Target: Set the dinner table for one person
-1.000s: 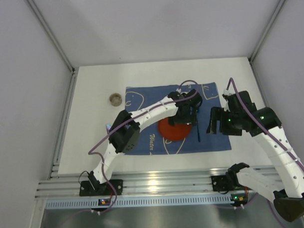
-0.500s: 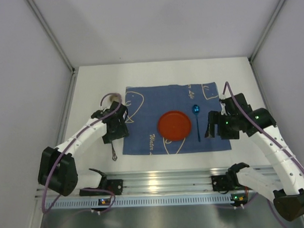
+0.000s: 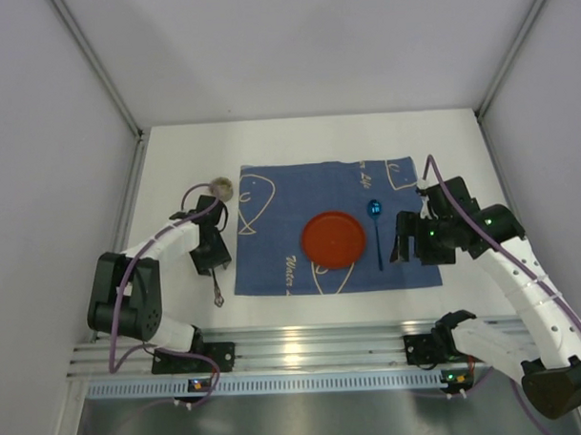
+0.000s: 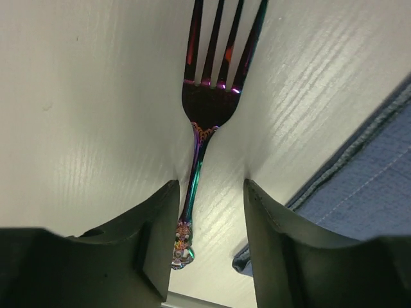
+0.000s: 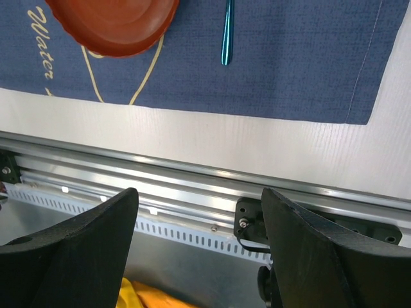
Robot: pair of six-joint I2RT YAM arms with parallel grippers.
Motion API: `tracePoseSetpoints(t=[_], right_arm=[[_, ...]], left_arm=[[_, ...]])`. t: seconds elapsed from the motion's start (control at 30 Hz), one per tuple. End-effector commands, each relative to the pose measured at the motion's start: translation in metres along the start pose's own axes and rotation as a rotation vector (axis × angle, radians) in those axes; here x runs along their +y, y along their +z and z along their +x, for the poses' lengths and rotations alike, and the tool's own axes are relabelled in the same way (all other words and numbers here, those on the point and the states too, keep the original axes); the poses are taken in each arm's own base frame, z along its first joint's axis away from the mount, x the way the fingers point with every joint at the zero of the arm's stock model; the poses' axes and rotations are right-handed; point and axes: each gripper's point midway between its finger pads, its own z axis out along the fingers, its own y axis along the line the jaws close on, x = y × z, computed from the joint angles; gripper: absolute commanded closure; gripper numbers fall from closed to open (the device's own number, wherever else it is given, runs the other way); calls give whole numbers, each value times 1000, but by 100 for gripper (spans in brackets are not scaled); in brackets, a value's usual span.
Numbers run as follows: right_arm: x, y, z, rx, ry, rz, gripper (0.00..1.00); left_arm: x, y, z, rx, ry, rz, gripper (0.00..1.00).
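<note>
The white dinner table (image 3: pixel 297 141) carries a blue placemat (image 3: pixel 280 194) with a red plate (image 3: pixel 333 239) and a blue spoon (image 3: pixel 376 229) to the plate's right. An iridescent fork (image 3: pixel 218 290) lies on the bare table just left of the placemat. My left gripper (image 3: pixel 212 266) is open over the fork's handle end. In the left wrist view the fork (image 4: pixel 212 96) lies flat, its handle between my open left gripper (image 4: pixel 209 187), close to the left finger (image 4: pixel 160 218). My right gripper (image 3: pixel 404 244) is open and empty by the spoon; it is also empty in the right wrist view (image 5: pixel 199 199).
A small brownish cup (image 3: pixel 221 187) stands at the placemat's far left corner. The metal rail (image 3: pixel 305 346) runs along the near edge. The right wrist view shows the plate (image 5: pixel 112 25), spoon handle (image 5: pixel 226 32), placemat edge (image 5: pixel 289 70) and rail (image 5: pixel 192 186).
My left arm swung from over the plate to the left of the placemat. The fork now lies on the table there. The right arm shifted only slightly.
</note>
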Motion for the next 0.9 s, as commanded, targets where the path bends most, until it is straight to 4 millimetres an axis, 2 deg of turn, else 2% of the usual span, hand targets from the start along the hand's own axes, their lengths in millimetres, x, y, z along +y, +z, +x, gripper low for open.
tracePoseSetpoints(t=[0.0, 0.3, 0.4, 0.43, 0.47, 0.57, 0.6, 0.67, 0.7, 0.73, 0.77, 0.8, 0.87], right_arm=[[-5, -3, -1, -38, -4, 10, 22], [-14, -2, 6, -23, -16, 44, 22], [-13, -1, 4, -18, -20, 44, 22], [-13, -1, 4, -19, -26, 43, 22], [-13, 0, 3, -16, -29, 42, 22], [-11, 0, 1, -18, -35, 35, 22], [-10, 0, 1, -15, -37, 30, 22], [-7, 0, -2, -22, -37, 17, 22], [-3, -1, -5, -29, -39, 1, 22], [-2, -2, -6, -31, -37, -5, 22], [0, -1, -7, -31, -38, -10, 22], [2, -2, -10, -36, -39, -17, 22], [3, -2, -12, -41, -38, -18, 22]], left_arm=[[-5, 10, -8, -12, -9, 33, 51], [6, 26, -5, 37, -59, -35, 75], [8, 30, -5, 65, -49, -69, 87], [9, 29, -8, 59, -44, -79, 97], [9, 28, -10, 54, -42, -83, 100], [5, 12, -26, 27, -21, -93, 100], [-2, 0, -42, -19, -20, -78, 100], [3, -18, -52, -51, 17, -125, 100], [-5, -35, -71, -106, 16, -107, 100], [-4, -47, -71, -106, 48, -125, 100], [-7, -56, -79, -136, 66, -130, 100], [-20, -73, -92, -179, 81, -100, 100], [-52, -86, -88, -180, 174, -20, 100]])
